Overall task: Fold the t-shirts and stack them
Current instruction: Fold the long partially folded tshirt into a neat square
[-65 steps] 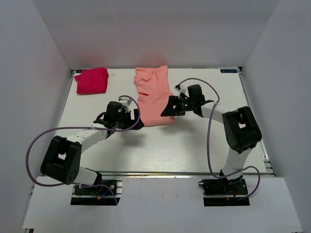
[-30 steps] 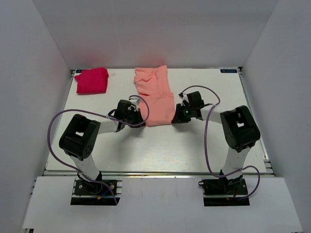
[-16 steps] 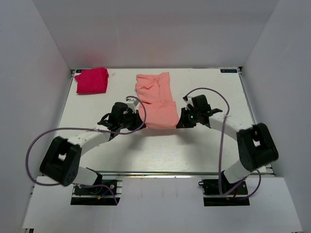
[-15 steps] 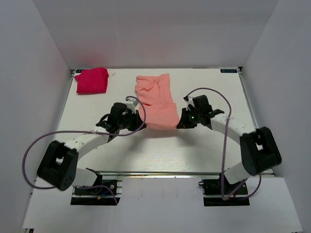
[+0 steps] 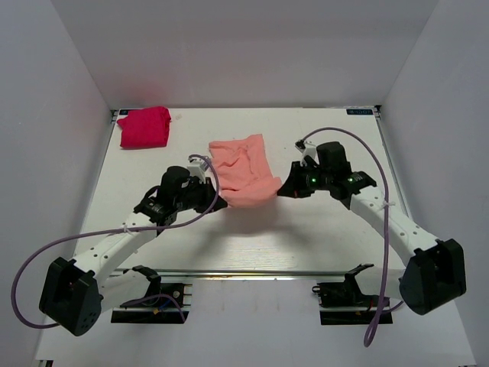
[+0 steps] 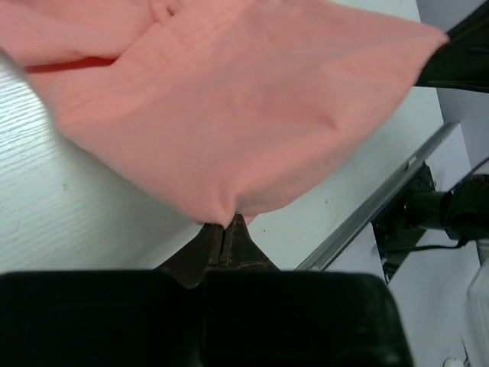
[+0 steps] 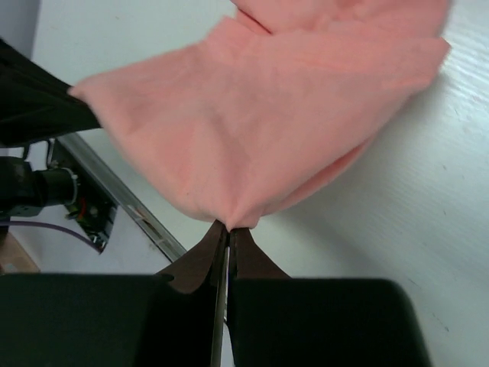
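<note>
I can read no text, brand or number anywhere from here. One small dark tag (image 5: pixel 359 112) sits at the far right edge of the bench (image 5: pixel 252 229), but its print is too small for me.

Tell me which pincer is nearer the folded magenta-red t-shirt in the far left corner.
Left. The left pincer, shut on the salmon t-shirt, sits right of the magenta-red t-shirt, toward the bases; the right pincer holds that shirt's opposite corner, farther right.

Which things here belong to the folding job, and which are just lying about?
Job: pink tee, held at its near corners by left gripper and right gripper; red tee, folded, far left.
Not the job: table; purple cables.
</note>
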